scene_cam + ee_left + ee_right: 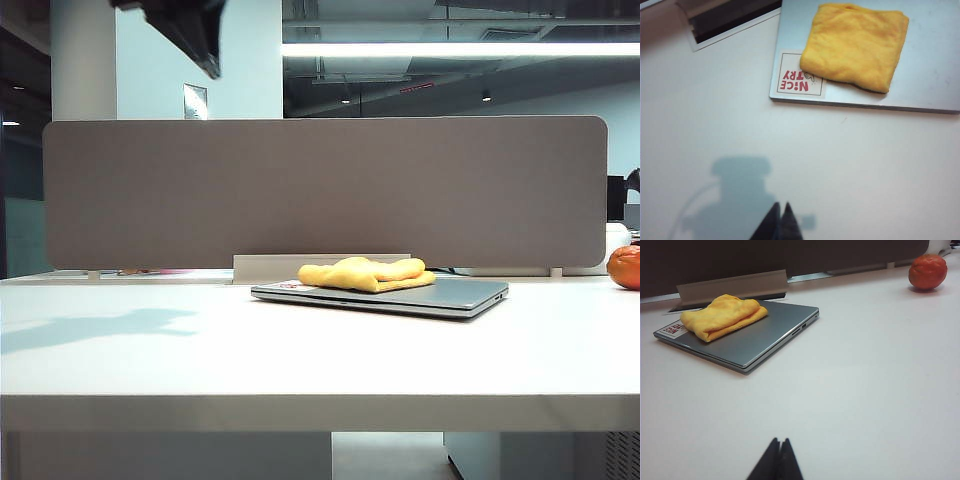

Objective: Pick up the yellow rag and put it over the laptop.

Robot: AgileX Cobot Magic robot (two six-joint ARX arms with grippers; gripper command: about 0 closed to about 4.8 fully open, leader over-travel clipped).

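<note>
The yellow rag (365, 273) lies folded on the closed silver-grey laptop (455, 295), over the lid's left half beside the white-and-red sticker (798, 81). The rag (855, 46) and the laptop (935, 60) show from above in the left wrist view, and the rag (722, 316) on the laptop (760, 337) shows from the side in the right wrist view. My left gripper (781, 206) hangs shut and empty, high over bare table in front of the laptop's sticker corner; its arm (185, 30) shows at the exterior view's upper left. My right gripper (780, 441) is shut, empty, low over the table.
A round orange fruit-like object (625, 267) sits at the table's far right, also seen as the orange object (927, 271). A grey partition (320, 190) runs along the back with a pale bracket (280, 265) at its foot. The table's front edge (320, 410) is near the camera.
</note>
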